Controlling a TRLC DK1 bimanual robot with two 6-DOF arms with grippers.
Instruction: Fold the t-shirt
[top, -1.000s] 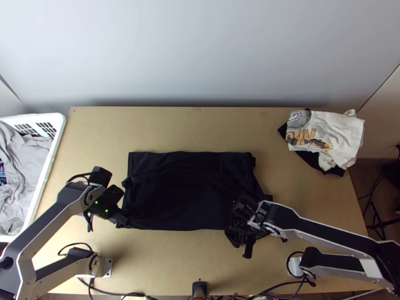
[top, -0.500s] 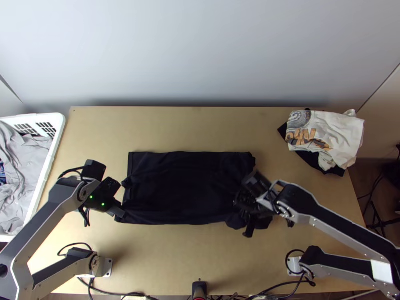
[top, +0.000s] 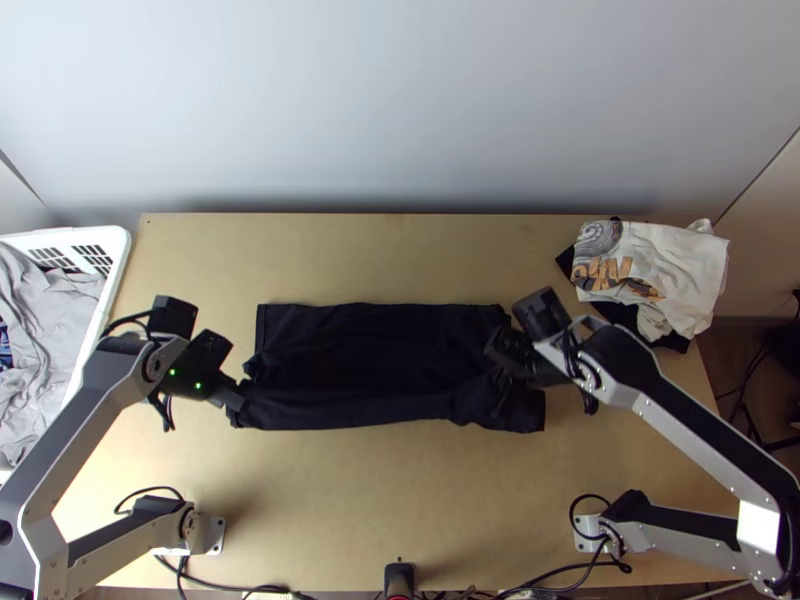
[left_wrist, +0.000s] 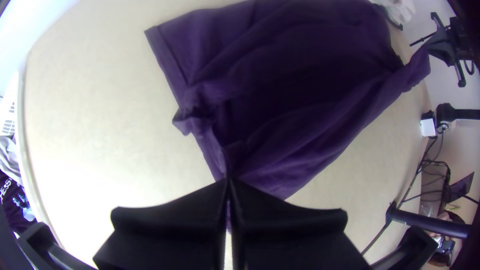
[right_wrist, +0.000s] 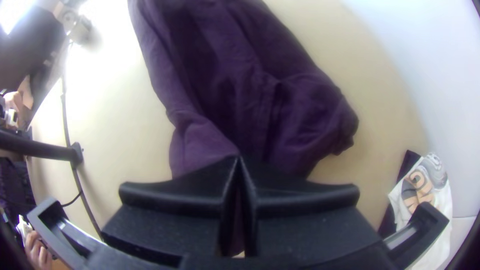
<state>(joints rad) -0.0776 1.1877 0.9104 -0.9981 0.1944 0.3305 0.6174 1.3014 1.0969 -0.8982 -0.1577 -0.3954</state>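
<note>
The black t-shirt lies as a wide folded band across the middle of the table, its near edge held up between my grippers. At its left end is my left gripper; in the left wrist view the t-shirt looks purple and its edge runs between the closed tips of my left gripper. Over the right end stands my right gripper. In the right wrist view the fingertips of my right gripper meet on the t-shirt, with cloth between them.
A white basket holding grey cloth stands at the left edge. On the table's far right lies a pile with a printed white cloth over a black one. Cables run along the near edge.
Both grippers have moved up the picture, the left one also slightly left and the right one also rightward. The t-shirt's near edge has risen with them, making the band narrower.
</note>
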